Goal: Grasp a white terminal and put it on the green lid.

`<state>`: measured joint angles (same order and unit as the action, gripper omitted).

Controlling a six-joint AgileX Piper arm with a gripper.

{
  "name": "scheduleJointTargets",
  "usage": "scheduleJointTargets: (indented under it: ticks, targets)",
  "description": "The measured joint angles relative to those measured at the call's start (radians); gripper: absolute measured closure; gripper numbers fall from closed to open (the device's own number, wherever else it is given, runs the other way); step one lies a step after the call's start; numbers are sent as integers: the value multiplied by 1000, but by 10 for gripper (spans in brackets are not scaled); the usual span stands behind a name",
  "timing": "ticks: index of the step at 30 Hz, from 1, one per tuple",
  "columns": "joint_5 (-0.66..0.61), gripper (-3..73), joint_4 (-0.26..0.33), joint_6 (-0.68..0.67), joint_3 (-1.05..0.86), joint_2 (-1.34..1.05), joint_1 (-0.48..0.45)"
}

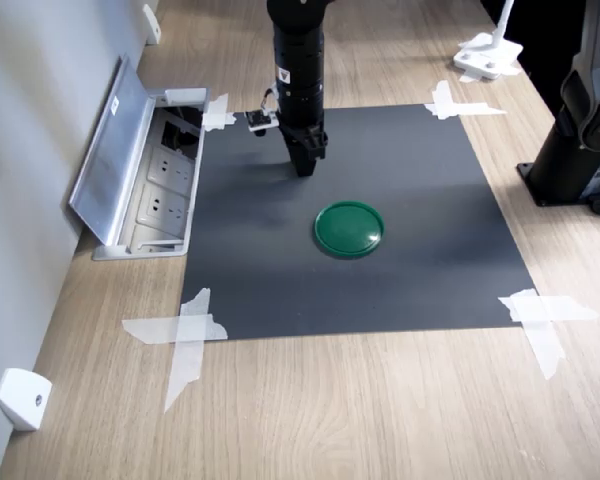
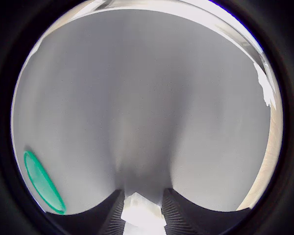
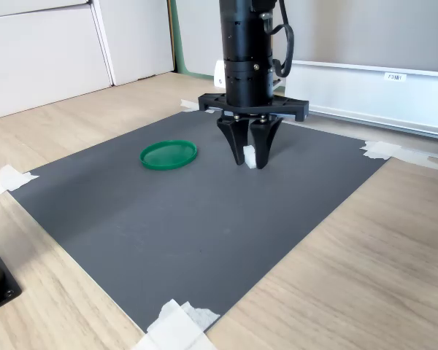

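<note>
Gripper (image 3: 250,159) closed on white terminal (image 3: 250,156), low over mat (image 3: 204,219), well apart from green lid (image 3: 168,154). Judged light, rigid, slippery; pinched across flat sides.

Matt dark mat (image 1: 400,290), wood-grain tabletop (image 1: 360,410)

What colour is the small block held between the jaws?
White. The white terminal shows best in the second exterior view, pinched at the gripper tips.
</note>
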<state>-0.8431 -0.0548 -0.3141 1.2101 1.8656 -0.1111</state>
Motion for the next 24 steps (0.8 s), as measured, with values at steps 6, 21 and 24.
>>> scheduleJointTargets:
  ticks: [6,21,24]
  targets:
    - [-18,411,0,14,0,-70,103]
    - [2,411,20,97,-166,-145,280]
    - [28,411,20,97,-206,-175,280]
